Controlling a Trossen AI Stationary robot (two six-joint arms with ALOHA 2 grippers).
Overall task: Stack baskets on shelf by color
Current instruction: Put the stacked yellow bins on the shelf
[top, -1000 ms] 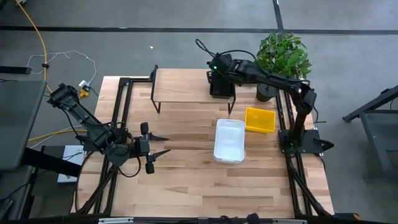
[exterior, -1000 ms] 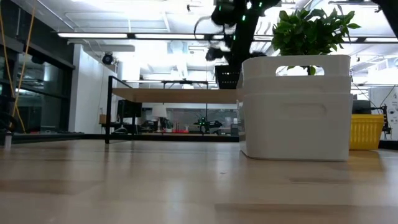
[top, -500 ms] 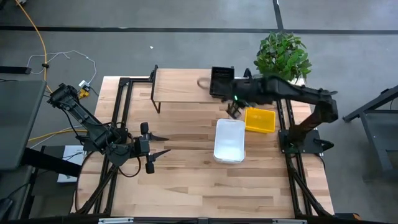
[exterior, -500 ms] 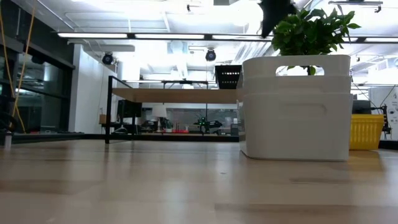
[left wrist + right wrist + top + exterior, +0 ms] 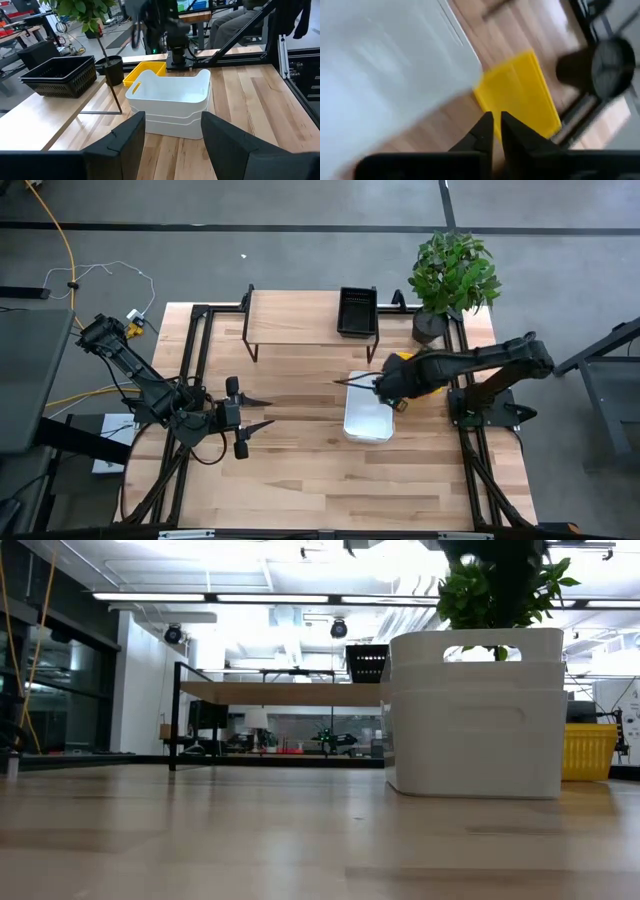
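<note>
A black grid-walled basket [image 5: 357, 312] stands on the right end of the shelf [image 5: 295, 318] and is also in the low view [image 5: 367, 662]. Three white baskets [image 5: 368, 408], nested one in another, stand on the table in front of the shelf. A yellow basket [image 5: 425, 370] sits right of them, partly under my right arm. My right gripper [image 5: 342, 383] hovers above the far end of the white baskets, pointing steeply down, shut with nothing between its fingers [image 5: 496, 119]. My left gripper [image 5: 262, 412] waits open at the table's left, level with the white baskets.
A potted plant [image 5: 455, 270] stands at the far right corner, beside the shelf. Black frame rails run along the table's left edge [image 5: 190, 370] and right edge [image 5: 462, 360]. Bare wood lies between my left gripper and the white baskets, and along the near edge.
My right gripper has left the black basket on the shelf and swung fast toward the table's near edge, ending above the white baskets, and it has rolled and tipped on the way. The black basket stays on the shelf's right end.
</note>
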